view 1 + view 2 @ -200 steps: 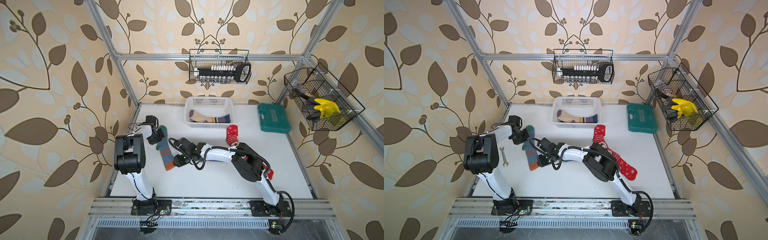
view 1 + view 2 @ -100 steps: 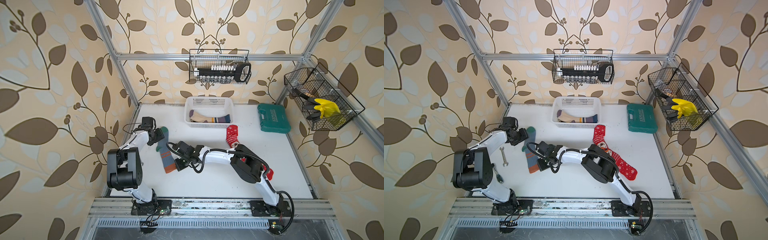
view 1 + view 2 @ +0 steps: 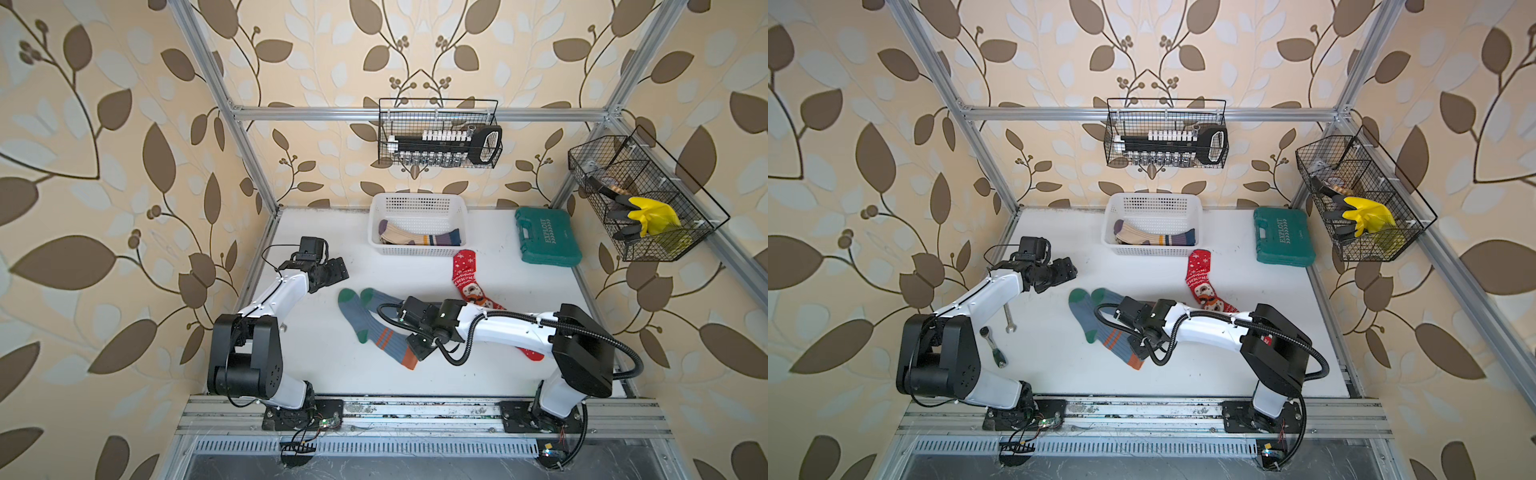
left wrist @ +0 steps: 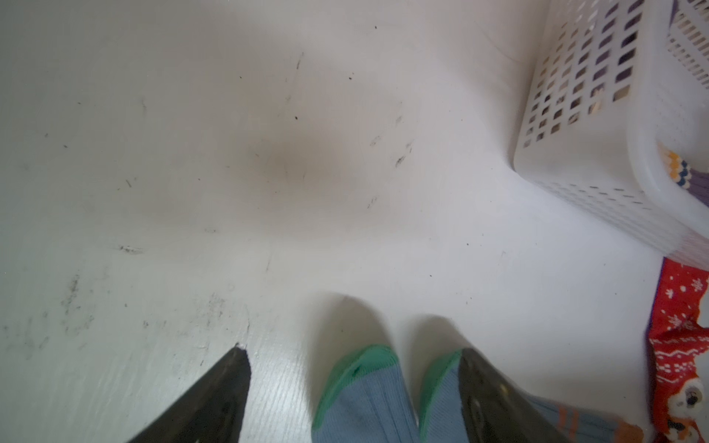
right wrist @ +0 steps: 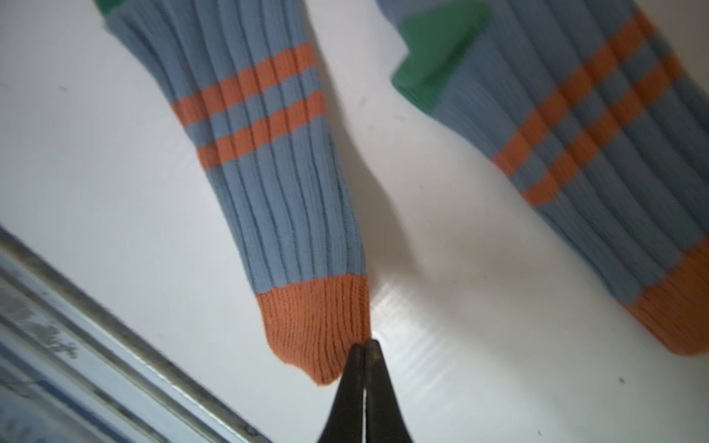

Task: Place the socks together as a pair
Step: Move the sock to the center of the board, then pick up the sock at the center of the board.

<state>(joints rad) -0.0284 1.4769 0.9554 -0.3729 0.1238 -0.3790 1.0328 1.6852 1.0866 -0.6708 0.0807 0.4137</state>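
Bare tabletop (image 3: 316, 374) opens wide before the left end effector (image 4: 351, 354), free up to the basket (image 3: 419, 249). Right arm (image 3: 511, 330) bars the middle, low over the blue-grey socks (image 3: 353, 311) and red sock (image 3: 464, 270). Wrenches (image 3: 1009, 318) lie beside the left arm (image 3: 984, 295).

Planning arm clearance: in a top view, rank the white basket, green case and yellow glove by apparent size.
Largest: white basket.
Then green case.
Smallest: yellow glove, though it hangs nearer the camera, so true size is unsure.

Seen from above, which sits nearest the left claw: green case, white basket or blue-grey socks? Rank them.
1. Blue-grey socks, just beside the left gripper.
2. White basket, toward the back wall.
3. Green case, far across, right side.
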